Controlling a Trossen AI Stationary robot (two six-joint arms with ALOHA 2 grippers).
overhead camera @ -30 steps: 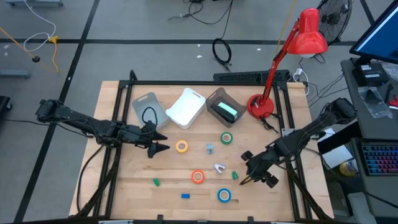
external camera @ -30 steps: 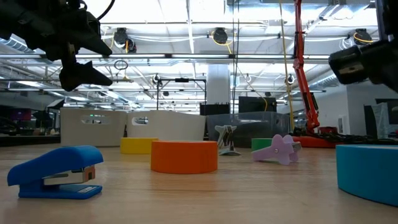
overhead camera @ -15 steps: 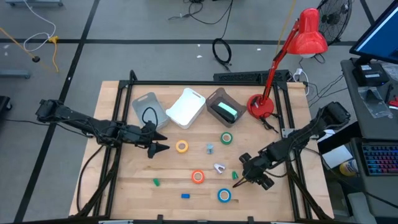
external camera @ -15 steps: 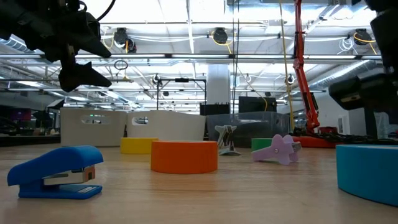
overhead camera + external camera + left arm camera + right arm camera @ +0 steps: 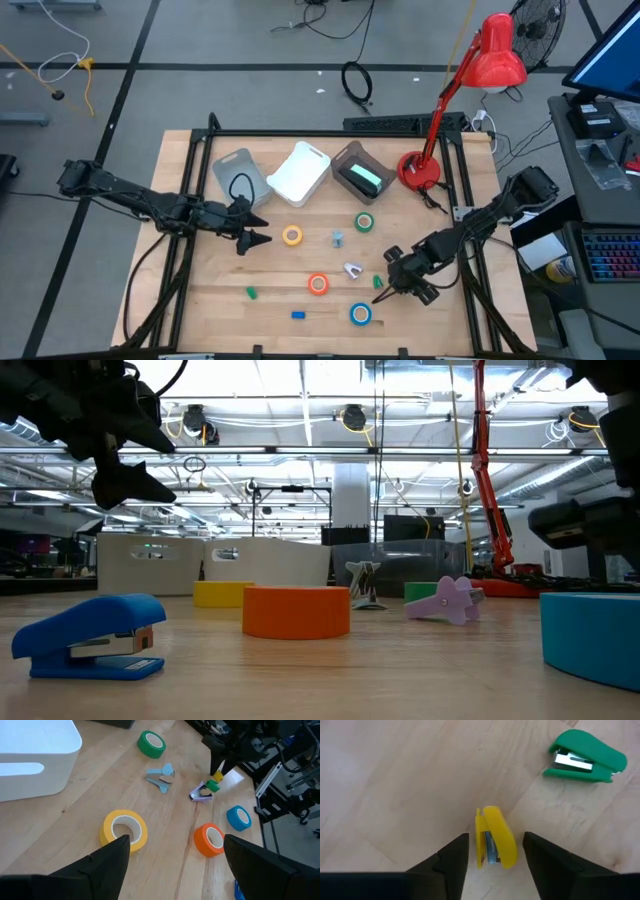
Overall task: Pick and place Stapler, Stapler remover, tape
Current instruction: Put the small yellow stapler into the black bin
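Note:
My right gripper (image 5: 384, 291) (image 5: 496, 835) is open and low over the table's near right part. Its fingers stand on either side of a small yellow stapler (image 5: 495, 845) that lies on the wood, with a gap on each side. A green stapler (image 5: 585, 759) (image 5: 378, 282) lies just beyond. The purple stapler remover (image 5: 352, 269) (image 5: 447, 600) rests flat nearby. The tape rolls lie flat: yellow (image 5: 292, 236), green (image 5: 364, 222), orange (image 5: 318, 285), blue (image 5: 360, 315). My left gripper (image 5: 256, 229) (image 5: 176, 842) is open and hovers left of the yellow tape.
At the far side stand a grey bin (image 5: 238, 178), a white bin (image 5: 300, 172), a dark bin (image 5: 362, 176) and a red desk lamp (image 5: 420, 170). A blue stapler (image 5: 298, 315), another green stapler (image 5: 251, 293) and a blue-grey remover (image 5: 338, 238) lie on the wood.
My right gripper has come down toward the table and moved a little toward the left edge, so that its open fingers now stand around the yellow stapler.

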